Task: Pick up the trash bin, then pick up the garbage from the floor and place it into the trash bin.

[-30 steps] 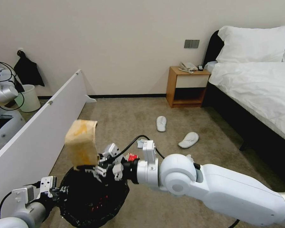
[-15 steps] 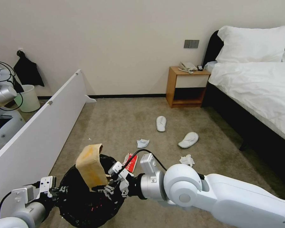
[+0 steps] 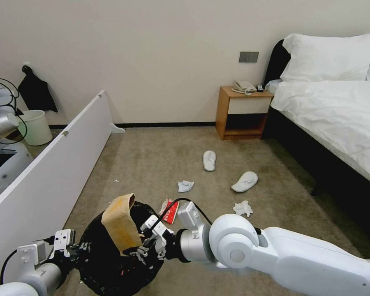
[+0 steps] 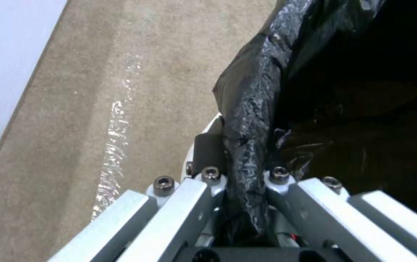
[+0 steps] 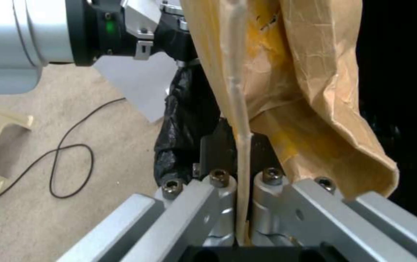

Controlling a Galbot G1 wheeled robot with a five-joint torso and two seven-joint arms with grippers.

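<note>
The trash bin [image 3: 111, 263], lined with a crinkly black bag, hangs low at my left front. My left gripper [image 3: 75, 249] is shut on its rim, and the black liner [image 4: 252, 94] is pinched between that gripper's [image 4: 244, 174] jaws. My right gripper [image 3: 143, 246] is shut on a creased brown cardboard scrap [image 3: 121, 222], clamped by its edge [image 5: 241, 174]. The scrap [image 5: 295, 72] stands tilted with its lower end inside the bin's mouth. On the carpet lie a red-and-white wrapper [image 3: 169, 210], two crumpled tissues [image 3: 185, 186] [image 3: 243, 208] and two white slippers [image 3: 209, 160] [image 3: 245, 181].
A long white panel [image 3: 49, 168] runs along my left, with a pale unlined bin [image 3: 37, 126] and another robot [image 3: 2, 123] behind it. A wooden nightstand [image 3: 242, 111] and a bed [image 3: 337, 111] stand at the right. A black cable [image 5: 72, 160] lies on the carpet.
My right arm has come down and brought the brown scrap from above the bin into its mouth. The left gripper has kept hold of the rim.
</note>
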